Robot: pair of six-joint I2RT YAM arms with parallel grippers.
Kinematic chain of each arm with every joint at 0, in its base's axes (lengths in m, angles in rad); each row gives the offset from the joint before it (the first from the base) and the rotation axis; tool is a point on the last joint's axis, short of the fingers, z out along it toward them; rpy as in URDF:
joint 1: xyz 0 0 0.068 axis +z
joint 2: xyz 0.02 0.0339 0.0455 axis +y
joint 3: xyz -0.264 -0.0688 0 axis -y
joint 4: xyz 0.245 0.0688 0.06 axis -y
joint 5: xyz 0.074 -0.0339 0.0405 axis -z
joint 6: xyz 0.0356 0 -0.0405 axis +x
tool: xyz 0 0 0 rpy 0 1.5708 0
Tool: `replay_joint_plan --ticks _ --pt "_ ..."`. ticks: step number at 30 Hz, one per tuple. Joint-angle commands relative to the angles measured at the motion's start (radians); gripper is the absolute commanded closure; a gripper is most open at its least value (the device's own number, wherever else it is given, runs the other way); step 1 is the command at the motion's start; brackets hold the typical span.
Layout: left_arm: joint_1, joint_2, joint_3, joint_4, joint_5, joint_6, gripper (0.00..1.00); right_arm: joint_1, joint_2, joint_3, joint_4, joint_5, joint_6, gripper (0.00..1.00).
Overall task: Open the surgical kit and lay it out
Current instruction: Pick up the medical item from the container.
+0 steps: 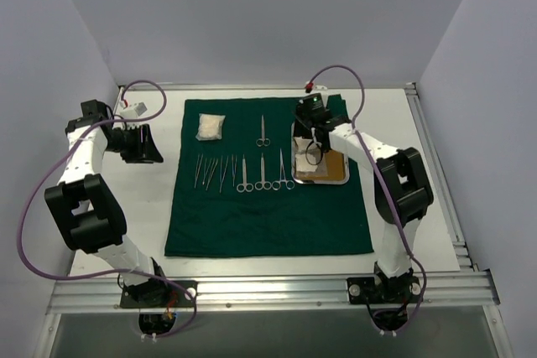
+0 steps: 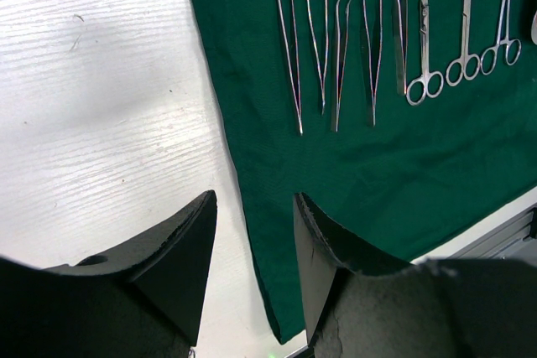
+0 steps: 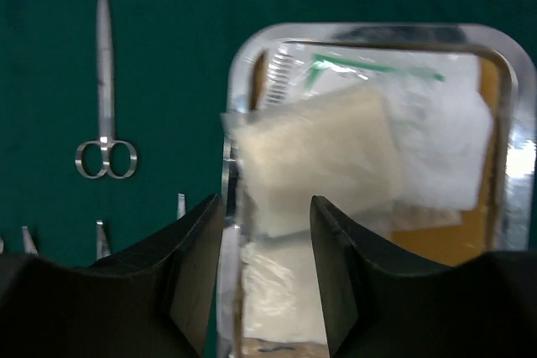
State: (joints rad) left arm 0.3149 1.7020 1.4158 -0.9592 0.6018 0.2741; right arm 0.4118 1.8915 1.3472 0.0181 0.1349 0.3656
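A dark green cloth drape (image 1: 268, 224) lies spread flat across the middle of the white tabletop (image 1: 151, 207). A rectangular steel tray (image 3: 520, 81) sits on the drape towards the far right corner. The right pincer (image 3: 267, 274) hangs over the tray's left rim with its black fingers spread apart. A pale gauze square in a clear packet (image 3: 315, 161) lies over that rim just beyond the fingertips; whether they touch it cannot be made out. Deeper in the tray are a white gauze sheet (image 3: 445, 140) and a clear packet with a green strip (image 3: 369, 69), blurred and partly covered; the tray's near end is cut off by the fingers. Left of the tray, a single pair of silver ring-handled scissors (image 3: 105, 98) lies alone. Nearer the front edge, slim silver forceps (image 2: 336, 111) and further ring-handled instruments (image 1: 263, 175) lie side by side in a row; from above they are too fine to tell apart. A white gauze pad (image 1: 210, 127) rests towards the drape's far left corner. The left pincer (image 2: 254, 266) hovers over bare tabletop beside the drape's left edge, fingers parted and gripping nothing. In its wrist view the forceps tops are not cropped.
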Motion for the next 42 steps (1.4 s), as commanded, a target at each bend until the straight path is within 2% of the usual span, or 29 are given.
replay_joint_plan --ticks 1,14,24,28,33,36,37,40,42 --pt "0.001 -0.019 0.009 0.007 0.004 0.019 0.5 0.035 0.058 0.108 -0.076 0.08 -0.063 0.58" --pt "0.001 -0.005 0.02 0.0 0.01 0.017 0.49 0.055 0.193 0.204 -0.158 0.088 -0.145 0.59" --pt "0.001 -0.002 0.018 -0.001 0.009 0.019 0.5 0.064 0.235 0.237 -0.196 0.094 -0.186 0.6" --pt "0.001 -0.001 0.02 0.0 0.009 0.019 0.5 0.065 0.242 0.236 -0.202 0.091 -0.209 0.65" --pt "0.001 -0.004 0.02 0.0 0.009 0.019 0.49 0.065 0.241 0.23 -0.199 0.075 -0.226 0.66" --pt "0.001 -0.005 0.02 -0.001 0.009 0.017 0.5 0.065 0.242 0.236 -0.201 0.058 -0.234 0.73" --pt "0.001 -0.005 0.02 -0.001 0.009 0.017 0.49 0.067 0.242 0.236 -0.204 0.057 -0.235 0.82" --pt "0.001 -0.01 0.02 -0.003 0.009 0.02 0.5 0.065 0.219 0.228 -0.207 0.058 -0.24 0.97" --pt "0.001 -0.01 0.021 -0.004 0.007 0.022 0.49 0.068 0.187 0.222 -0.207 0.06 -0.255 1.0"
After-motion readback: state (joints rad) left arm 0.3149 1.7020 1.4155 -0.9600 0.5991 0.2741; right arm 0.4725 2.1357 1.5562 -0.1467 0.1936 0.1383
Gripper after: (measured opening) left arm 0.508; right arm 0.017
